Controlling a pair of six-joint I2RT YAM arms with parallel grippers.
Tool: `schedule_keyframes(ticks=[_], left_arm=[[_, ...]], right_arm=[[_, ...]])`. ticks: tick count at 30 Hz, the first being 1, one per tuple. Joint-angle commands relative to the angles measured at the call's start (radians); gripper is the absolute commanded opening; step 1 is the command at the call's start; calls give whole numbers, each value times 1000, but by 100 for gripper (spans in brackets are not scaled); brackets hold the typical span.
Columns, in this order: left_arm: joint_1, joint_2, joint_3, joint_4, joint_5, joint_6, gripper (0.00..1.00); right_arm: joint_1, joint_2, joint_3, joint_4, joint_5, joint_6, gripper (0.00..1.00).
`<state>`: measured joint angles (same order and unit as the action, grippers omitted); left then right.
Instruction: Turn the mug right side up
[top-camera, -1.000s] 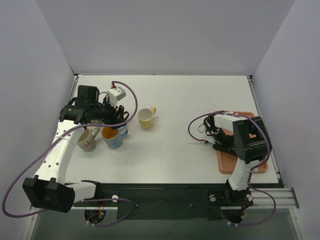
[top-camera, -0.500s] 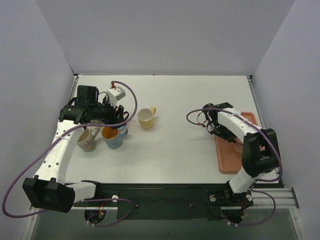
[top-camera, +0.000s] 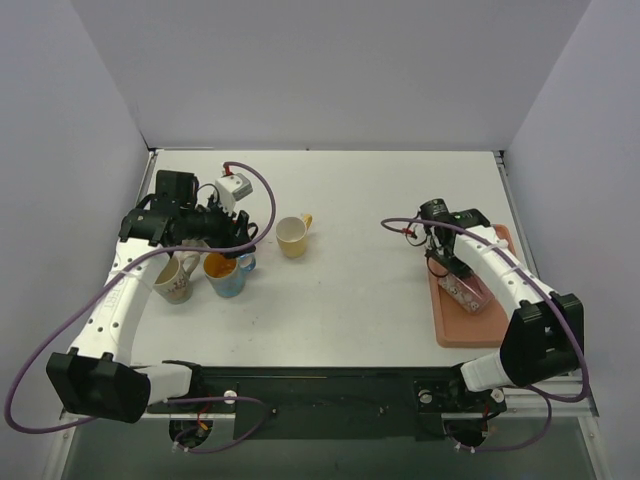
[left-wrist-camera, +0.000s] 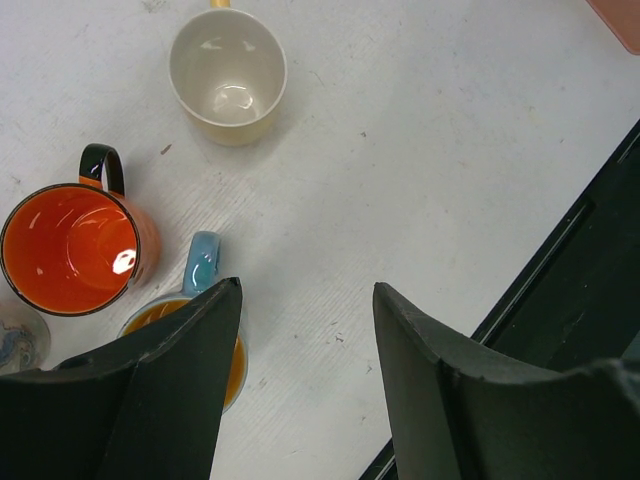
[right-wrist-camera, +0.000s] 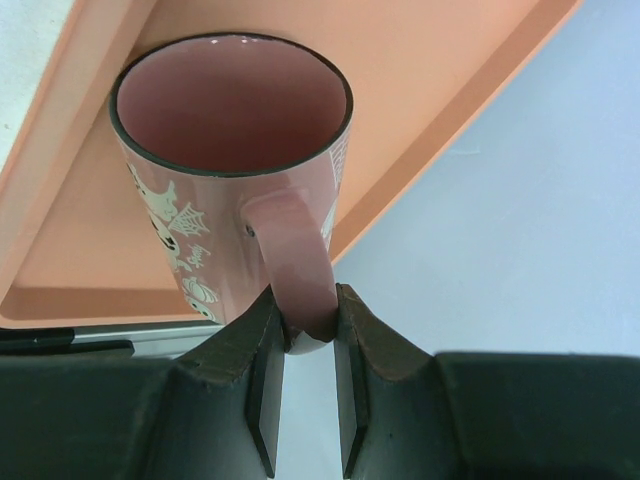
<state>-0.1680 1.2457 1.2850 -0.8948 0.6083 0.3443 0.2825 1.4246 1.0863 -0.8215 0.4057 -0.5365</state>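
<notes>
White counter (top-camera: 340, 300), salmon plastic tray (top-camera: 470, 330): your pink ceramic spiderweb-print mug (right-wrist-camera: 200, 200) is over the tray, tipped sideways, so uprighting and set-down are left. Right jaws pinch its handle (right-wrist-camera: 295, 260); left jaws stand wide, empty. Versus a second ago: right arm stretched out, jaws closed.

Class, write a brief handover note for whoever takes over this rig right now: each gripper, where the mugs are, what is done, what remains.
Left gripper: open, empty, above the upright orange mug, blue mug and cream mug at the left of the table.
Right gripper: shut on the handle of the pink mug, over the tray.
Done: handle gripped.
To do: the pink mug looks tilted from above; stand it on its base, then release.
</notes>
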Motion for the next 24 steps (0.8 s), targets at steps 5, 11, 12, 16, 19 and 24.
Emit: schedule_keyframes(ticks=[5,11,12,16,19,24], left_arm=[[5,14,27,4,59,7,65],[2,38,46,-21,122,28,65],[4,46,50,-27,134,33,65],[-1,51,54,-73,243,97,67],[-33,49,69,-107,284,163,70],[-171,51,105,-116,254,190,72]], right_arm=[[-68,-162,-63,157,-91,24,0],[-97,-312,-127,248,-148,43,0],[-97,-329,-124,254,-142,50,0],[-98,-400,-112,258,-218,50,0],[-97,-473,-98,272,-306,46,0],[-66,-529,-23,236,-464,18,0]])
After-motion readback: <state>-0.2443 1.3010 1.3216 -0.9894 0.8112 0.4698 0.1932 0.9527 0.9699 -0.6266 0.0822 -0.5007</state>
